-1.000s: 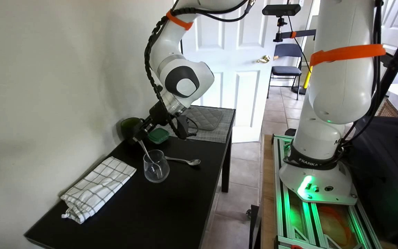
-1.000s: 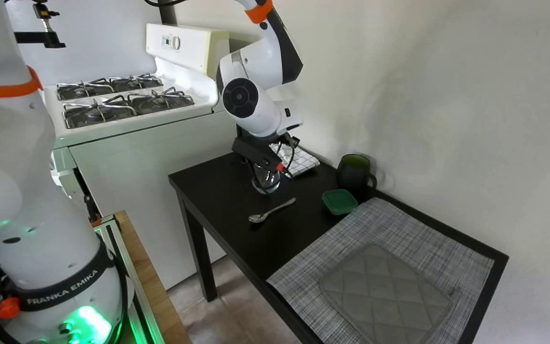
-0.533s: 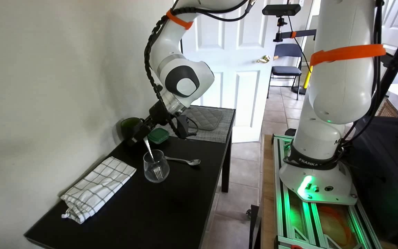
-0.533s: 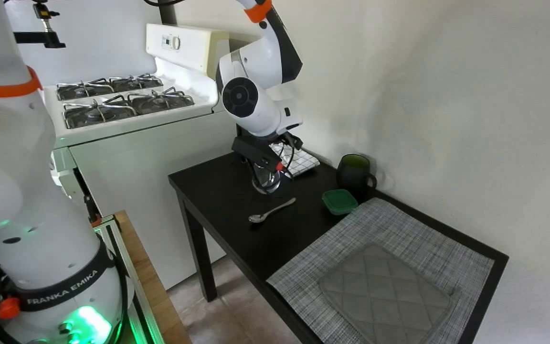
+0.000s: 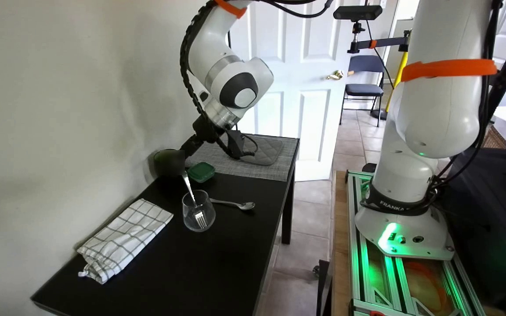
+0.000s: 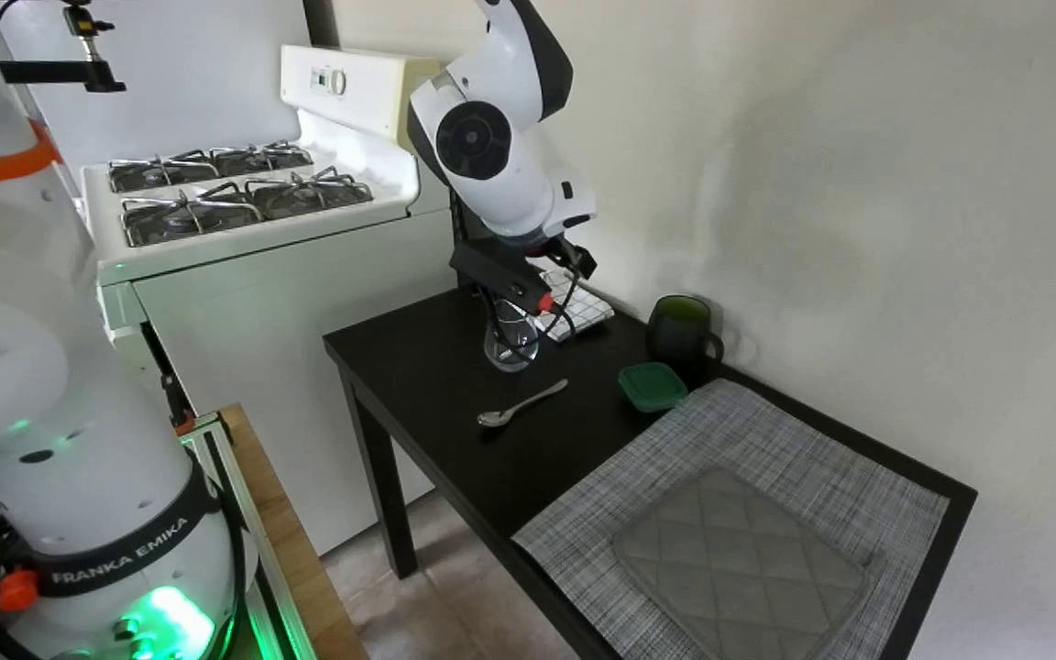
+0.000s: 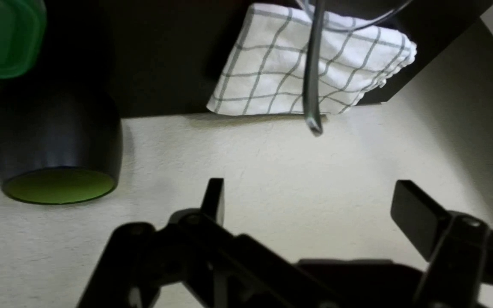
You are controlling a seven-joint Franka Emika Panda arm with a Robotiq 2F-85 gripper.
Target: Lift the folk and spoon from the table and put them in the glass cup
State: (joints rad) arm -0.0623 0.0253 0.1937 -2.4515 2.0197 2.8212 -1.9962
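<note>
My jaws have moved up since half a second ago and stand wide apart. The fork (image 5: 192, 195) leans tines-down in the glass (image 5: 209, 214), handle above its rim; the spoon (image 5: 235, 204) lies nearby on the desk (image 5: 218, 263).

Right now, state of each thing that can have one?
hand: open, empty
glass cup: upright
fork: leaning in glass cup, tines down
spoon: lying on table
mug: upright
green container: unclear if lidded
checked cloth: folded
door: appears open
stove: no flame visible
base light: green

Soft shadows on the wall (image 6: 812, 211), green glare on the robot base (image 5: 409, 226).
</note>
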